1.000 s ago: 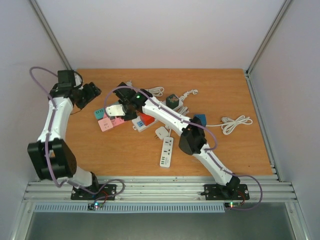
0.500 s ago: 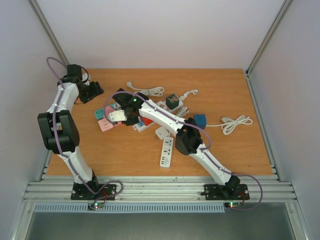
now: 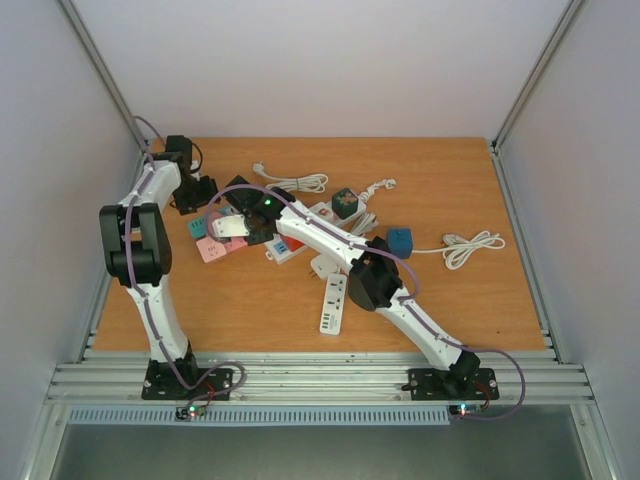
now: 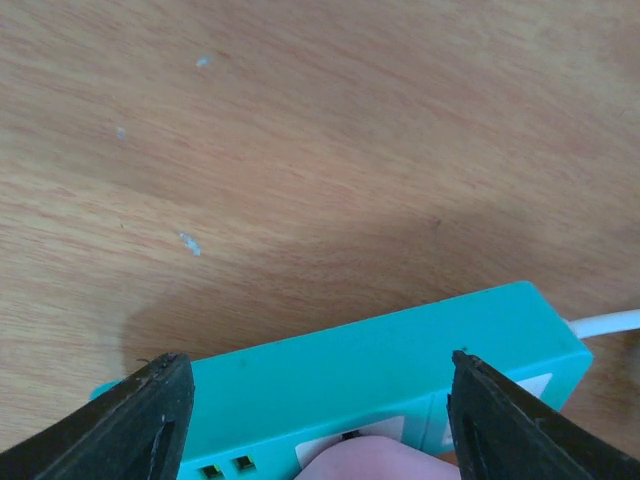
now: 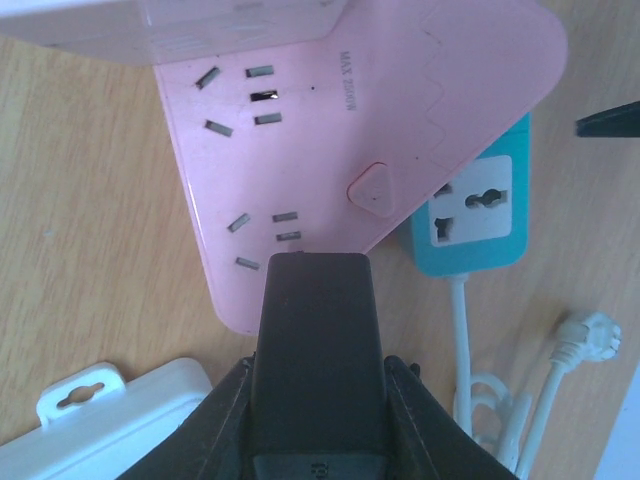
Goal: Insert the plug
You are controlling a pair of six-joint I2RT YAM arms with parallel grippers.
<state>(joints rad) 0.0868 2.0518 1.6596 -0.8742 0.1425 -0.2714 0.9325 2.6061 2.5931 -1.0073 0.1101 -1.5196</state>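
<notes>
Your left gripper (image 4: 312, 360) stands spread above the teal power strip (image 4: 400, 335). Your right gripper (image 5: 315, 395) pinches a black plug (image 5: 315, 320) over the pink power strip (image 5: 400, 110).

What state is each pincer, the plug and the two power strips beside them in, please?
Left pincer, open, straddling the teal power strip.
Right pincer, shut on the black plug.
Black plug, held at the pink power strip, apparently not inserted.
Pink power strip, flat, visible sockets empty, overlapping the teal one.
Teal power strip, flat, its visible socket empty.
</notes>
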